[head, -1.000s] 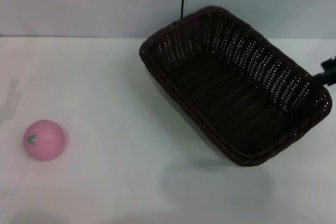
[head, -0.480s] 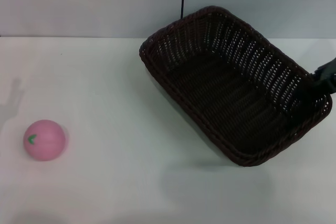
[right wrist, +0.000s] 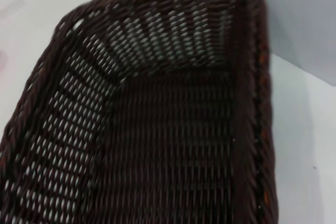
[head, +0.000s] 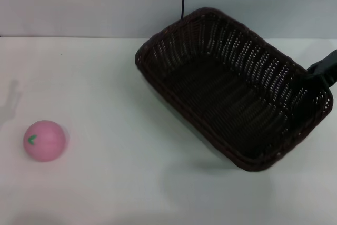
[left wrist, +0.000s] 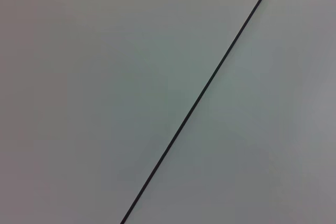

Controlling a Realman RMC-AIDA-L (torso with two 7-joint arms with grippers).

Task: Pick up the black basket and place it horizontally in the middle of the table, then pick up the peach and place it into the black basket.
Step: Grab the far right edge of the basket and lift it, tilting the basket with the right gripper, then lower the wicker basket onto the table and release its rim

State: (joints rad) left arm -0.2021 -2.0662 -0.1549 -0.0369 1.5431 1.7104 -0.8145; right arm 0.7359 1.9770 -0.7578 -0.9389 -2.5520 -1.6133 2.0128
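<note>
Right gripper (head: 322, 73) at far-right rim of black basket (head: 231, 85); basket lies diagonal, right of table centre.

Risk: the grip looks to be at one corner only, so the long basket could swing or slip off the fingers and land crooked rather than horizontal; a wide swing could also nudge the peach (head: 45, 140), though it sits well apart at front left. The fingers pinch the rim. Basket: very dark woven wicker, rectangular, rounded corners, sloping sides, braided rim, empty inside. The near-left end seems tilted up off the white table (head: 105, 183). Left gripper is not in view.
</note>
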